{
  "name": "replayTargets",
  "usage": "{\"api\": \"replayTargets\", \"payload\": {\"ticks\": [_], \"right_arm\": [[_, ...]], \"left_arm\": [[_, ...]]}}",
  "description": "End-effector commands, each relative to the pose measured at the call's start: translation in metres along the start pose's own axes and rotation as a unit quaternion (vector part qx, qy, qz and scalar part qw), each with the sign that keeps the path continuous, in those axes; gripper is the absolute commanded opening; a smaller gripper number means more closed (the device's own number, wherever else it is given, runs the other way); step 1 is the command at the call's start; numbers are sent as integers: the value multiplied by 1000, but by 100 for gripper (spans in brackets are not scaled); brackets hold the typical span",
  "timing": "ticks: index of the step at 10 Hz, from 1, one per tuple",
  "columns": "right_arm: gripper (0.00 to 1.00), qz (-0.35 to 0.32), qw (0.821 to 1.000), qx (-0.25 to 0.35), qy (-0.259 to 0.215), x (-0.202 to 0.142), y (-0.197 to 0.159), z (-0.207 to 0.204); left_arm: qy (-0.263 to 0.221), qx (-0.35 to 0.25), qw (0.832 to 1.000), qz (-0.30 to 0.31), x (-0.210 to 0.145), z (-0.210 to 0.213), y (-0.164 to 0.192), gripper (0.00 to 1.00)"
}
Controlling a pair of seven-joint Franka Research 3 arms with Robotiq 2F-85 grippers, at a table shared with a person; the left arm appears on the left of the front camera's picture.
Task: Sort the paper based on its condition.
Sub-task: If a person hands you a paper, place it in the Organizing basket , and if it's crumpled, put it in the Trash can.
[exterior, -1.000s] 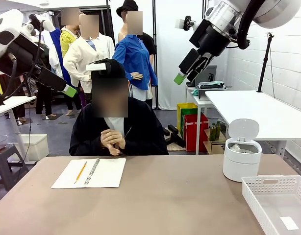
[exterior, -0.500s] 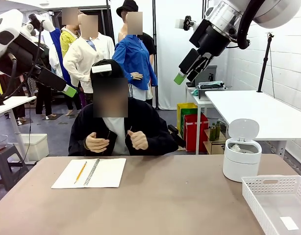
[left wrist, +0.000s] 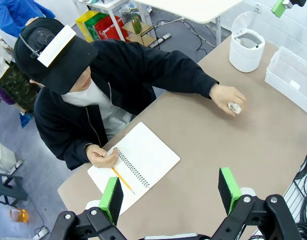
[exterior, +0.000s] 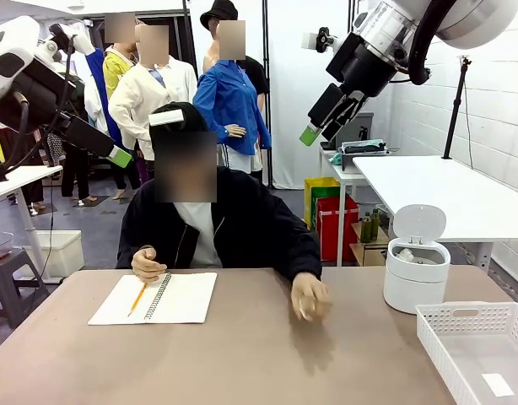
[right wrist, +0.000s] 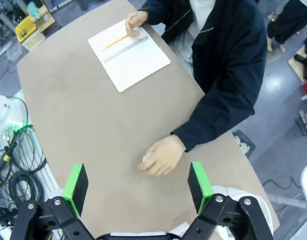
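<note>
A small crumpled white paper [left wrist: 235,107] is held in the person's hand [exterior: 310,297] just above the brown table, right of the middle; a bit of it shows by that hand [right wrist: 145,159] from above. My left gripper [left wrist: 170,192] hangs high over the table's near left, open and empty, and shows raised at upper left [exterior: 116,154]. My right gripper [right wrist: 137,181] is also open and empty, high at upper right [exterior: 314,128], above the reaching hand.
An open spiral notebook [exterior: 158,297] with a yellow pencil [exterior: 138,297] lies at the left, the person's other hand [exterior: 148,263] on it. A white bin [exterior: 417,270] with its lid up stands at the right. A white basket tray [exterior: 474,325] holds a flat slip [exterior: 498,385].
The person's hands came down from the chest. One went to the notebook, the other reached out onto the table with the crumpled paper. Both arms stayed still.
</note>
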State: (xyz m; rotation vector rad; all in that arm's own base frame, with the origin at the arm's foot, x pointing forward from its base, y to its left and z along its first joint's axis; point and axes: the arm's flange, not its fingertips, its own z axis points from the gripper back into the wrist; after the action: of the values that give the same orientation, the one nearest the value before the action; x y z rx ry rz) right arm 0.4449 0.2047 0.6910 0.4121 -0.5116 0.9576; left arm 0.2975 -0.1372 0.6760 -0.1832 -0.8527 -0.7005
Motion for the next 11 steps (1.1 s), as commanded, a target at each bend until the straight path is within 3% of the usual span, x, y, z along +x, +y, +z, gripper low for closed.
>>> {"api": "replayTargets", "payload": {"ticks": [1, 11], "right_arm": [[100, -5, 1000, -2, 1, 1, 0, 0], [100, -5, 1000, -2, 1, 1, 0, 0]], "left_arm": [[-3, -1, 1000, 1, -1, 0, 1, 100], [-3, -1, 1000, 1, -1, 0, 1, 100]]}}
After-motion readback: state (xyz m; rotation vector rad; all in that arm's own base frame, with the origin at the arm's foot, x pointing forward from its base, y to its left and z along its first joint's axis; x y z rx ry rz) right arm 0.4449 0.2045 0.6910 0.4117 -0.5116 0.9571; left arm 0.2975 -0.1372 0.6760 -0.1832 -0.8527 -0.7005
